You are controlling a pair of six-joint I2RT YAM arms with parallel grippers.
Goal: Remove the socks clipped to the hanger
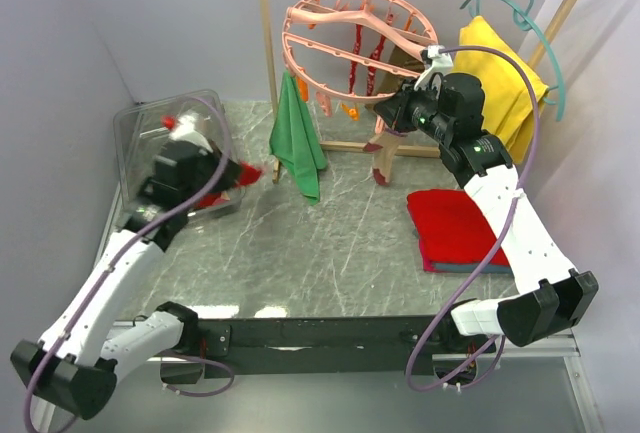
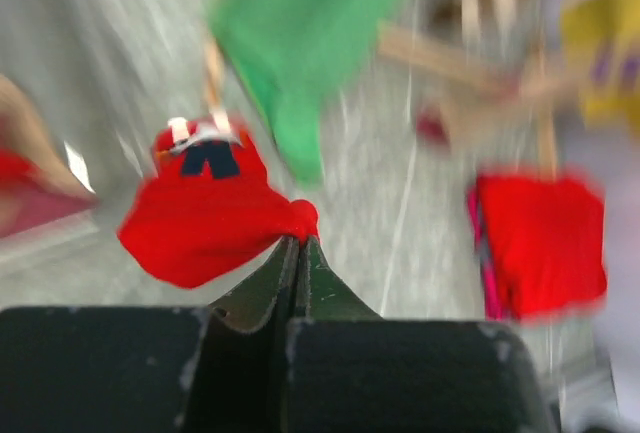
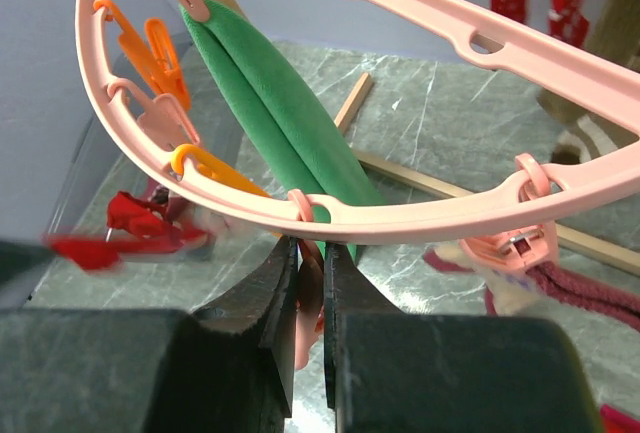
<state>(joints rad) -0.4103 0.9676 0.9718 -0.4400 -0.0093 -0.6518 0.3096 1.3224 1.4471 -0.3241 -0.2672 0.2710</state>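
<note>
My left hand is pinched shut on a red sock, which droops from the fingertips in a limp bunch above the tabletop, near the clear bin. That wrist view is blurred. My right hand is up at the hanger, its fingers closed just under the ring on what looks like a pink peg.

Inside the ring hang two red patterned socks near the middle. A tan sock with a striped cuff dangles lowest, clipped just below my right hand.

These are light, soft and stretchy, so I judge they will give before a peg lets go. I also expect the hanger to swing on its hook under any pull. I'd take the cloth close under its peg, or squeeze the peg's tails, rather than tug at a toe.
</note>
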